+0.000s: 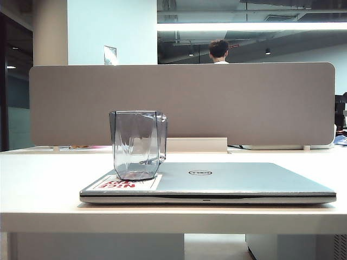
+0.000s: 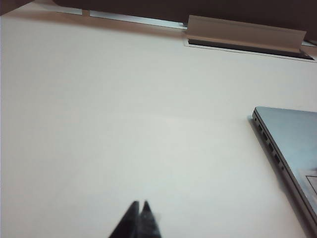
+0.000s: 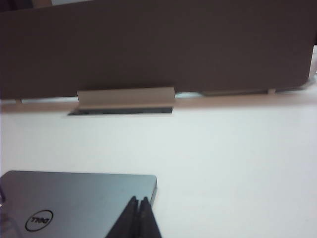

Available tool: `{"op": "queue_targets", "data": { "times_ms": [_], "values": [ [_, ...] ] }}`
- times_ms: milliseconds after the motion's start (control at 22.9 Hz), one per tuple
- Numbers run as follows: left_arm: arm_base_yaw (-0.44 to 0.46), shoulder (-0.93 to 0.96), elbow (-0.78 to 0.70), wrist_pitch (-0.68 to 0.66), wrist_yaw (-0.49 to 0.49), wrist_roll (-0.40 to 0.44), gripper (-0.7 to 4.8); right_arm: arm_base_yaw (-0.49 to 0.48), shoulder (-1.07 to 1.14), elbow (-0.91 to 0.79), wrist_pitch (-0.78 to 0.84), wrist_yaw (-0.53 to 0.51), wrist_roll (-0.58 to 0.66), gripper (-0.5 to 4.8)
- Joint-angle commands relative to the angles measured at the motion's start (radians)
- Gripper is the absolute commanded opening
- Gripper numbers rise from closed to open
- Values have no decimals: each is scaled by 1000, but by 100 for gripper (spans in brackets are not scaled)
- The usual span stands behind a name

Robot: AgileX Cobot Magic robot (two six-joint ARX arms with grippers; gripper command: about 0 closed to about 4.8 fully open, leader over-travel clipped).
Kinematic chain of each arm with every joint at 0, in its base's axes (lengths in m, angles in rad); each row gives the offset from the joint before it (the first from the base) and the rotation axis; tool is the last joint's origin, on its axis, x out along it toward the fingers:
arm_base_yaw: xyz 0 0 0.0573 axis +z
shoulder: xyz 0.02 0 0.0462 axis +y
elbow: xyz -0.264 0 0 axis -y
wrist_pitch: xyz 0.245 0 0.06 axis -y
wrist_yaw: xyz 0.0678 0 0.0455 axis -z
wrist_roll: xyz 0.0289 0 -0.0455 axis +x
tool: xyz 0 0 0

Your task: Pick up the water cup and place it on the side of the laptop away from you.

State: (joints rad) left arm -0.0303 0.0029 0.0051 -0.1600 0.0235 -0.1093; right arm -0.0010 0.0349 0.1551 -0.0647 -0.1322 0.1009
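The cup (image 1: 137,145) is clear glass with a grey-blue tint, its faceted sides catching pale streaks. The laptop (image 1: 217,181) beneath it is silver-grey, with a dark round logo (image 1: 199,173) on the lid and a white sticker (image 1: 126,183) lettered in red under the cup. The bench (image 1: 43,184) is off-white. Behind the laptop a grey-brown partition (image 1: 244,103) stands with a light cable flap (image 1: 196,144) at its foot. The left gripper (image 2: 139,204) and right gripper (image 3: 138,200) both show black fingers, pressed together.
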Motion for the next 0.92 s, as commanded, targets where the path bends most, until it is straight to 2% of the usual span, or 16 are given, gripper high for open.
{"op": "queue_targets", "data": {
  "times_ms": [44,306,613,919],
  "values": [
    [1,1,3,3,4,-3,-6,0,75,76,17,-2,4,-6],
    [0,1,3,0,5,-3,-6,0,281,186,44,-16,4,-6],
    [1,1,3,-4,4,-3,-6,1,460,186,216,-160,2,-6],
    [1,1,3,-3,4,-3,-6,111,697,186,337,-163,0,-6]
  ]
}}
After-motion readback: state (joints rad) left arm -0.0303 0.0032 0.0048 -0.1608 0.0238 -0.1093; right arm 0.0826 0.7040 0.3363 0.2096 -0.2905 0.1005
